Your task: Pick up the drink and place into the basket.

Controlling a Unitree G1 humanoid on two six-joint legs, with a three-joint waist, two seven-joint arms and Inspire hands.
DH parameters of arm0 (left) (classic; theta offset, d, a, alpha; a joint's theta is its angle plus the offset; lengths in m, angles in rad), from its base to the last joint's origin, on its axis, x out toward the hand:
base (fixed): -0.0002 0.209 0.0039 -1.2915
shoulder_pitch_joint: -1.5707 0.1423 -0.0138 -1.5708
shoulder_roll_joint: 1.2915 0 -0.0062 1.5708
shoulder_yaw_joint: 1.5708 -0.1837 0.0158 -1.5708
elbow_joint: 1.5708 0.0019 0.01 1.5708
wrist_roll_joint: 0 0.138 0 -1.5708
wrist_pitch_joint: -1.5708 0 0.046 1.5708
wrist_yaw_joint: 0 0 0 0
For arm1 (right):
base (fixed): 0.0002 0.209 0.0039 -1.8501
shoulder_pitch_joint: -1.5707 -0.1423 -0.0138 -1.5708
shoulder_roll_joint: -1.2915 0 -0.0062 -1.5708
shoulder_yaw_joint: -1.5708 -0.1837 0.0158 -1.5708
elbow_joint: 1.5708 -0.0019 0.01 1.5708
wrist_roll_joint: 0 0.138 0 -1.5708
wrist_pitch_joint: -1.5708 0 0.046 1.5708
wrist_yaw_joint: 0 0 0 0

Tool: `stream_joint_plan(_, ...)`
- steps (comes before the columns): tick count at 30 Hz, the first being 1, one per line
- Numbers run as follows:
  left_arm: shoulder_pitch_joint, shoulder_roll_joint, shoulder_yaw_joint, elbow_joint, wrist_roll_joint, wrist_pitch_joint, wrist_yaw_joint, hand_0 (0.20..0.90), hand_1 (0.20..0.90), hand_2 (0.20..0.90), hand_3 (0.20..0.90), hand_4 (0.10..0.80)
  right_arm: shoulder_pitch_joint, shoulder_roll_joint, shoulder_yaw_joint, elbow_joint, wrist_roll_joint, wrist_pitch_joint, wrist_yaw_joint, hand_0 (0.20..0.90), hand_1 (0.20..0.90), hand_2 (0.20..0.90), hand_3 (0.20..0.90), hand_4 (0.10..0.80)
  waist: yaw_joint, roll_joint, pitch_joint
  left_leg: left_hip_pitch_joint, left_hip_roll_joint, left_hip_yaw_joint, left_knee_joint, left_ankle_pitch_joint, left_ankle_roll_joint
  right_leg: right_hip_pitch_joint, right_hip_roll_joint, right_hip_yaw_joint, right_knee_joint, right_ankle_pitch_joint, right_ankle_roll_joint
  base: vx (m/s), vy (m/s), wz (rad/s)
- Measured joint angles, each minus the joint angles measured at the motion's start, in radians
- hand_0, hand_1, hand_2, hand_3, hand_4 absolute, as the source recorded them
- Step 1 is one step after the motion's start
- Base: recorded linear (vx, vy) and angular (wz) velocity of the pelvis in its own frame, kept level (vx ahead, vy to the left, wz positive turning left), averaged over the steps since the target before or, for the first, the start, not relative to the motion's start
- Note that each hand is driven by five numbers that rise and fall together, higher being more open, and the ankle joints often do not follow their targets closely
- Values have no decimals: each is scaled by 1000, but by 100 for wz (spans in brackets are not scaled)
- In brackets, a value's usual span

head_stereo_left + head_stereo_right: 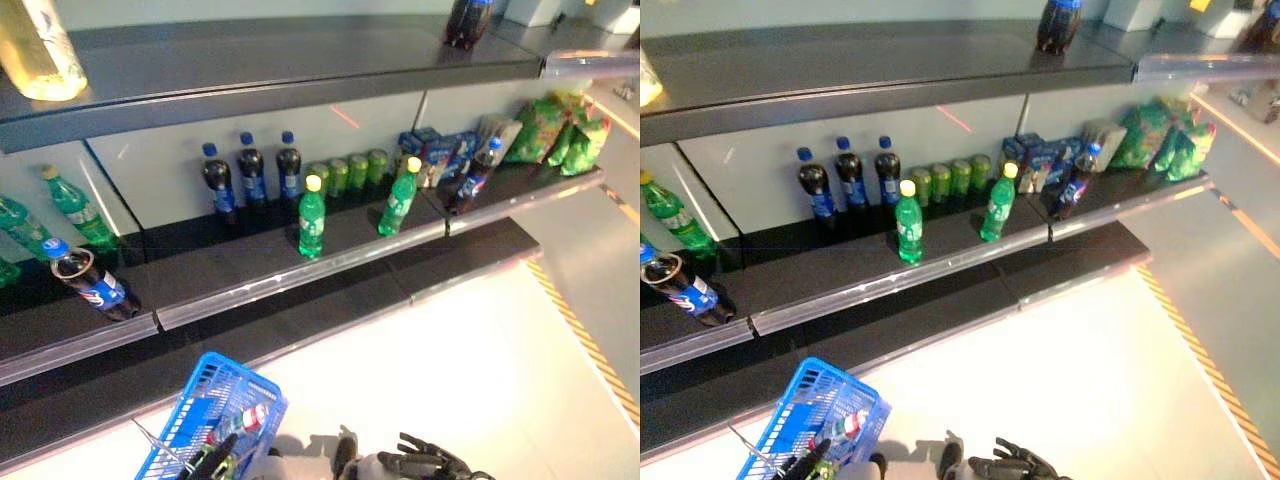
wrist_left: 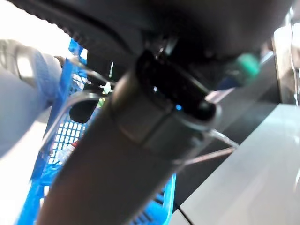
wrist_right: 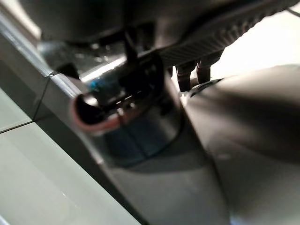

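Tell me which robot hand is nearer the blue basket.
Left. The left robot hand is at the blue basket, by its near rim. The right robot hand sits apart from it, further right, low over the floor.

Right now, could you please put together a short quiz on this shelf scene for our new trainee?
1. True or false: the blue basket already holds a bottle.
2. How many dark cola bottles stand upright in a row on the middle shelf, left of the green cans?
3. Which describes the two green bottles with yellow caps? A) lying in the basket B) standing near the middle shelf's front edge C) on the top shelf

Key:
1. True: a bottle with a red and white label lies in it.
2. Three.
3. B.
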Motion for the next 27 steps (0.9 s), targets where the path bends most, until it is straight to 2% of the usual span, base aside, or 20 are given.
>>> stream_joint_plan(1, 0, -3, 4, 19, -5, 1, -7, 300, 300, 300, 200, 100, -8, 7, -14, 33, -4, -13, -1, 900, 900, 900, 900, 800, 4, 5, 8, -6, -6, -5, 59, -29, -15, -4, -4, 17, 23, -28, -27, 374, -71, -11)
stream_joint_plan(2, -11, -15, 5, 52, -10, 6, -10, 300, 300, 300, 200, 100, -22, 14, -31, 73, -17, -29, -1, 900, 900, 900, 900, 800, 6, 8, 4, -25, -32, -9, 116, -51, 1, 6, 8, 32, 16, -32, -30, 409, -90, -19)
stream_joint_plan(3, -5, -28, 13, 65, -15, 2, -15, 300, 300, 300, 200, 100, -31, 19, -37, 107, -34, -45, -10, 900, 900, 900, 900, 800, 13, 11, -6, -38, -102, -28, 111, -63, 58, -2, 13, 51, 12, -31, -30, 348, -84, -43)
stream_joint_plan(4, 0, -35, 32, 73, -16, 1, -15, 300, 300, 300, 200, 100, -38, 28, -47, 130, -39, -58, -12, 900, 900, 900, 900, 800, 25, 28, -11, -38, -122, -41, 84, -53, 122, 2, 33, 60, 19, -24, -4, 342, -81, -83)
stream_joint_plan(5, 12, -33, 58, 77, -19, -3, -12, 300, 300, 300, 200, 100, -46, 47, -51, 145, -39, -62, -19, 900, 900, 900, 900, 800, 40, 6, -23, -29, -113, -18, 66, -51, 126, -32, 35, 73, 115, -59, 61, 282, -92, -66)
stream_joint_plan(7, 27, -16, 92, 77, -46, -6, -5, 300, 300, 300, 200, 100, -31, 83, -62, 150, -42, -75, -23, 900, 900, 900, 900, 800, 8, -32, -40, -31, -117, -21, 89, -76, 120, -38, 23, 90, 340, -129, 167, 215, -103, -19)
stream_joint_plan(8, 19, -9, 103, 82, -54, -5, -4, 300, 300, 300, 200, 100, -42, 96, -67, 163, -47, -84, -26, 900, 900, 900, 900, 800, 6, -42, -31, -36, -120, -23, 120, -92, 112, -50, 36, 106, 366, -114, 201, 171, -102, 8)
stream_joint_plan(9, -4, 0, 102, 91, -64, -3, -4, 300, 300, 300, 200, 100, -52, 100, -71, 166, -52, -88, -35, 900, 900, 900, 900, 800, 3, -45, -28, -52, -104, -28, 147, -108, 114, -75, 50, 104, 401, -86, 252, 231, -201, -3)
stream_joint_plan(10, -21, 6, 102, 91, -88, 0, -2, 300, 300, 300, 200, 100, -55, 101, -68, 162, -74, -87, -42, 900, 900, 900, 900, 800, 7, -54, -32, -41, -73, -38, 113, -99, 110, -78, 54, 82, 392, -62, 261, 182, -239, 0)
stream_joint_plan(11, -25, 6, 98, 91, -98, 0, 1, 300, 300, 300, 200, 100, -55, 102, -64, 152, -78, -86, -52, 900, 900, 900, 900, 800, 6, -52, -31, -18, -55, -43, 73, -78, 95, -60, 51, 48, 375, -59, 217, 186, -361, 6)
stream_joint_plan(12, -31, 3, 80, 89, -117, 0, 1, 300, 300, 300, 200, 100, -45, 99, -56, 142, -78, -87, -76, 900, 900, 900, 900, 800, 1, -49, -32, 12, -52, -58, 19, -51, 89, -38, 16, 22, 328, -70, 151, 166, -394, 30)
stream_joint_plan(13, -35, 2, 64, 85, -122, 0, -1, 300, 300, 300, 200, 100, -38, 98, -52, 144, -77, -92, -92, 900, 900, 900, 900, 800, -3, -45, -33, 15, -51, -71, 8, -32, 76, -9, -9, 30, 240, -79, 138, 189, -449, 51)
stream_joint_plan(15, -44, -4, 27, 79, -124, -5, 6, 300, 300, 300, 200, 100, -50, 95, -45, 143, -73, -95, -120, 900, 900, 900, 900, 800, -15, -11, -22, 19, -31, -173, -45, -11, 60, 6, -44, 78, 95, -94, 121, 201, -456, 43)
stream_joint_plan(17, -45, -18, 27, 77, -123, -8, 7, 300, 300, 300, 200, 100, -59, 71, -34, 130, -73, -112, -146, 900, 900, 900, 900, 800, -42, 47, 0, 19, 28, -220, -77, 14, 24, 31, -56, 138, -118, -32, 147, 200, -549, 43)
stream_joint_plan(18, -46, -15, 26, 77, -123, -8, 11, 300, 300, 300, 200, 100, -64, 59, -27, 137, -67, -112, -147, 900, 900, 900, 900, 800, -47, 50, 2, 22, 35, -236, -93, 17, 18, 50, -95, 169, -245, 33, 156, 174, -666, 55)
stream_joint_plan(20, -53, 3, 24, 59, -122, -7, 44, 300, 300, 300, 200, 100, -68, 51, -19, 147, -71, -88, -157, 900, 900, 900, 900, 800, -43, 19, 9, 39, 25, -279, -117, 23, -38, 127, -188, 181, -414, 195, 218, 88, -620, 81)
stream_joint_plan(21, -64, -1, 23, 45, -123, -3, 58, 300, 300, 300, 200, 100, -72, 41, -11, 147, -75, -73, -160, 900, 900, 900, 900, 800, -42, 28, 17, 62, 52, -288, -128, 19, -59, 152, -169, 147, -406, 247, 212, 81, -654, 82)
stream_joint_plan(22, -65, -15, 16, 34, -122, 0, 69, 300, 300, 300, 200, 100, -79, 24, 1, 142, -79, -72, -157, 900, 900, 900, 900, 800, -36, 52, 24, 69, 85, -263, -133, 26, -47, 162, -143, 123, -396, 238, 199, 81, -666, 62)
stream_joint_plan(24, -54, -55, 4, -15, -96, -3, 72, 300, 300, 300, 200, 100, -90, -17, 49, 89, -79, -55, -156, 900, 900, 900, 900, 800, -23, 93, 28, 68, 154, -210, -153, 49, 3, 158, -93, 61, -357, 206, 167, 29, -569, 52)
stream_joint_plan(27, -61, -68, -5, -27, -63, -7, 75, 300, 300, 300, 200, 100, -87, -26, 92, 41, -79, -26, -153, 900, 900, 900, 900, 800, -1, 71, 25, 8, 172, -157, -144, 147, 71, 142, -76, 0, -345, 184, 131, -58, -406, 64)
